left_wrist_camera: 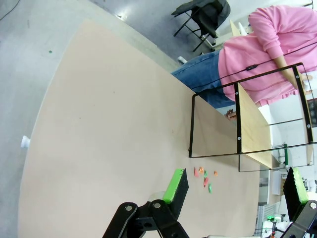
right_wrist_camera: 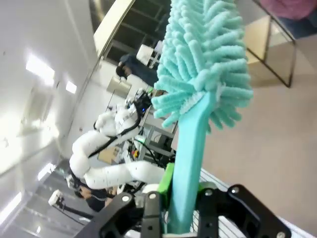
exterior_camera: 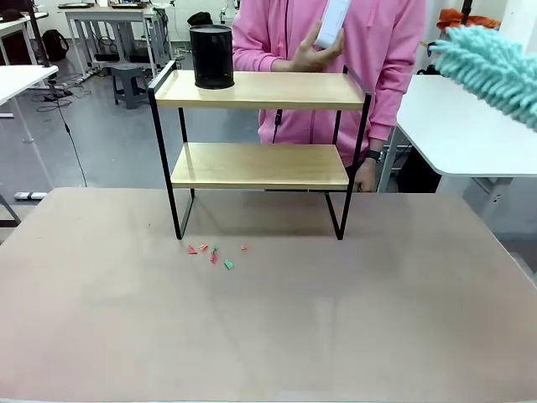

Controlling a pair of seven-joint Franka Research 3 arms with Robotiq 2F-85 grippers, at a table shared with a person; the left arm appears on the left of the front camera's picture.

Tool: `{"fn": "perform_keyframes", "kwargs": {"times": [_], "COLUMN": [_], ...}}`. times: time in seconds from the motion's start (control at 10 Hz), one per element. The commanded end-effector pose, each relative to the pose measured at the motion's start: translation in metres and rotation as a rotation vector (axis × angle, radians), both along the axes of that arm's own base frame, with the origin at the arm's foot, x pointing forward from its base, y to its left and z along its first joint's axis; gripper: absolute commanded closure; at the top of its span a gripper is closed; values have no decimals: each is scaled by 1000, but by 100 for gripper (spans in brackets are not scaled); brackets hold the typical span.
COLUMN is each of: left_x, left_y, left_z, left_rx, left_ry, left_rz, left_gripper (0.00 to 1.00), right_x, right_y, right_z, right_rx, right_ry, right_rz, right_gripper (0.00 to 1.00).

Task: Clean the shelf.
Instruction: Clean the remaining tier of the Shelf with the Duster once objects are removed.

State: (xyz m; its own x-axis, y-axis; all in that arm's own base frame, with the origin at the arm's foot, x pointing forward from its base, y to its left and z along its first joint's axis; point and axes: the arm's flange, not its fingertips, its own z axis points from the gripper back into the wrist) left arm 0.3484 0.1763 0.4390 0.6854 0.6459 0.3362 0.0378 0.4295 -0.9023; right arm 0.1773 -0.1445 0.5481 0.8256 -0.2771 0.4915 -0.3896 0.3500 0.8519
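Shelf (exterior_camera: pixel 260 165): two light wooden boards, thin black frame, far middle of table (exterior_camera: pixel 268 336).
Top board: black mesh cup (exterior_camera: pixel 211 56) at left end.
Table: matte beige; red and green scraps (exterior_camera: pixel 211 251) near shelf's left legs.
Room: white tables, grey floor.
Right gripper (right_wrist_camera: pixel 184 193): pinching handle of teal fluffy duster (exterior_camera: pixel 491 67).
Left gripper (left_wrist_camera: pixel 236 184): spread wide above table.

There is one shelf (exterior_camera: pixel 260 165) with two boards, one black cup (exterior_camera: pixel 211 57), one fluffy teal duster (exterior_camera: pixel 491 67), one white bottle (exterior_camera: pixel 333 23) and about six tiny paper bits (exterior_camera: pixel 214 253).
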Motion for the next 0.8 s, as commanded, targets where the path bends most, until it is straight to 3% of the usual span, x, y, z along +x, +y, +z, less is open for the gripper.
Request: {"fn": "perform_keyframes", "kwargs": {"times": [0.0,0.2,0.3,0.7], "left_x": [0,0,0,0], "left_y": [-2,-2,-2,-2], "left_z": [1,1,1,1], "left_rx": [-13,-13,-13,-13], "left_ry": [1,1,1,1], "left_rz": [-1,-1,-1,-1], "left_gripper": [0,0,0,0], "right_x": [26,58,29,29], "right_y": [19,28,-10,-10], "right_z": [-49,-69,-35,-35], "right_rx": [38,26,32,32], "right_ry": [101,180,125,125], "right_rz": [-8,28,-5,-5], "right_gripper": [89,89,89,89]}}
